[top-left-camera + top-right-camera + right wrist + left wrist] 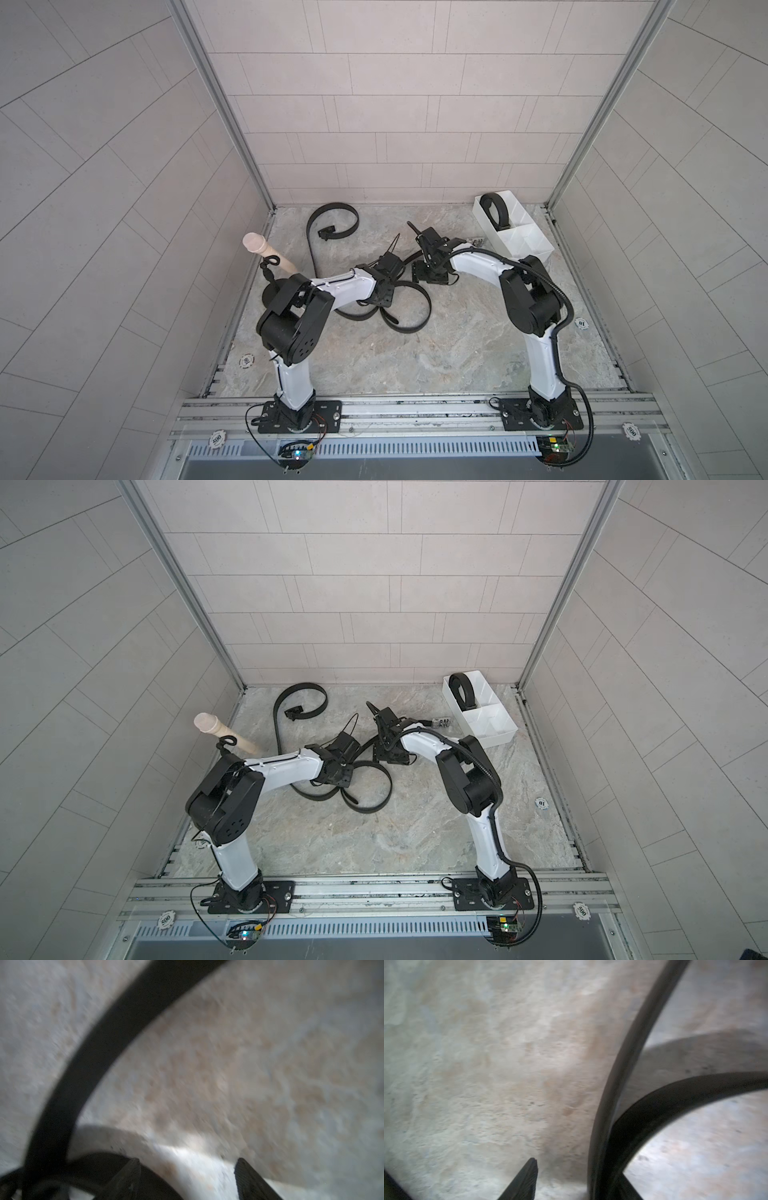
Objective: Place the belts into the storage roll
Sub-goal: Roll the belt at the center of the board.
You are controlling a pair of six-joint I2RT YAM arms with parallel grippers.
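The storage roll, a white divided tray (528, 249) (494, 734), stands at the back right. One coiled belt (494, 208) sits in its far compartment. A second belt (353, 216) curves loosely at the back left. A third belt (424, 307) (384, 787) loops across the middle, under both wrists. My left gripper (384, 291) (575, 1169) is open. The strap (629, 1059) stands on edge against its far finger, with a gap to the near fingertip (532, 1169). My right gripper (430, 272) (188, 1160) is open over bare table, beside another stretch of strap (99, 1043).
A black round-based stand with a beige peg (266, 249) leans at the left wall. A silvery buckle (441, 722) lies just in front of the tray. Metal rails edge the marbled table (415, 365) on both sides and at the front.
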